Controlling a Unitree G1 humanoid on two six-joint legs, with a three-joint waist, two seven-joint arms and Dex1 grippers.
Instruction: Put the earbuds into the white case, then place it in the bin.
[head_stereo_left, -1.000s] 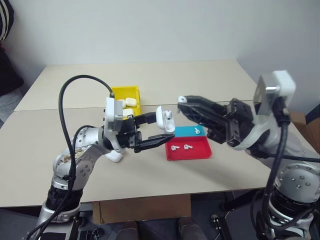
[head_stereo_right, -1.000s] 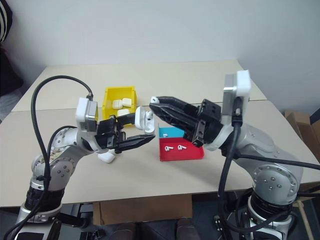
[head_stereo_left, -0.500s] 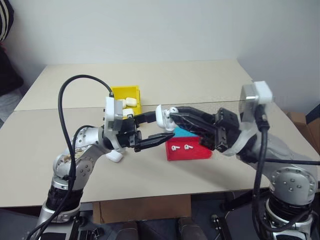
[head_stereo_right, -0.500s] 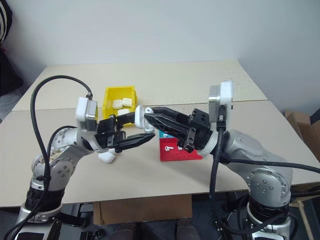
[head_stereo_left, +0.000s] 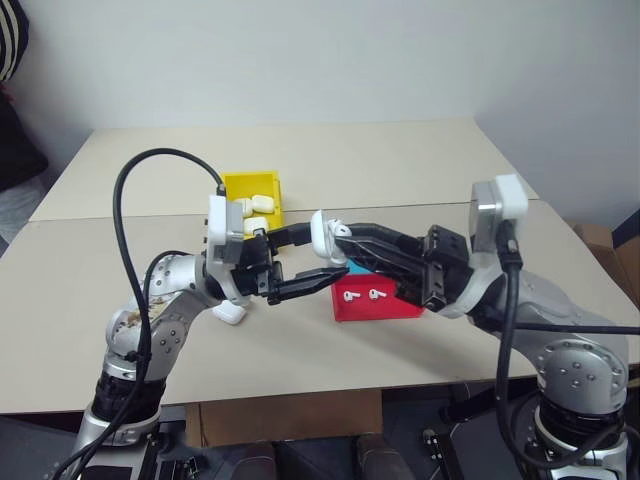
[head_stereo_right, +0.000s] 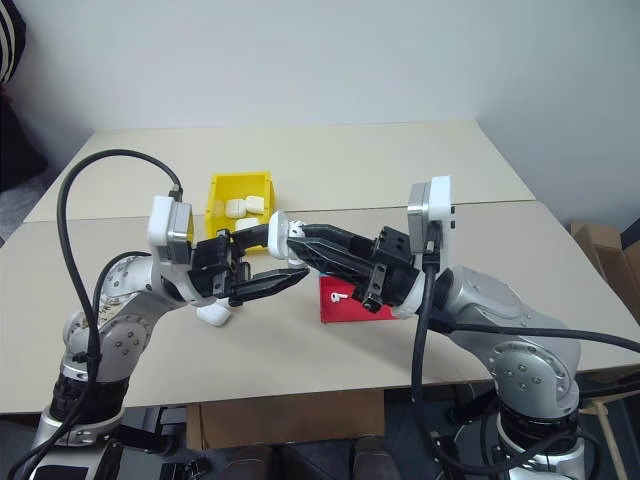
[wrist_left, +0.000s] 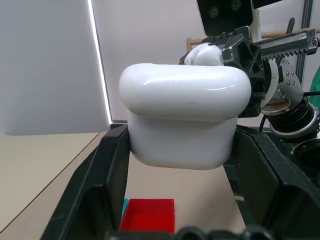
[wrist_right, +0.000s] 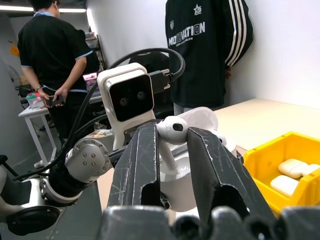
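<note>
white case (head_stereo_left: 322, 233) open, midair; earbud (wrist_right: 172, 126) at it

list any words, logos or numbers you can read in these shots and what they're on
"MOTIVATION", as best it reads, in white across the chest of a person's black jacket with white-striped sleeves, in the right wrist view; the middle letters are partly unclear.
A small white emblem above that word: too small to read.
No readable text on the white case, the earbud, the yellow bin or the red tray.

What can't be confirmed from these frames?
- Inside of the white case: the right hand and its earbud cover it.
- Blue tray, head views: mostly behind the right hand.
- Cases in the bin: count unclear, wall and left hand block.
</note>
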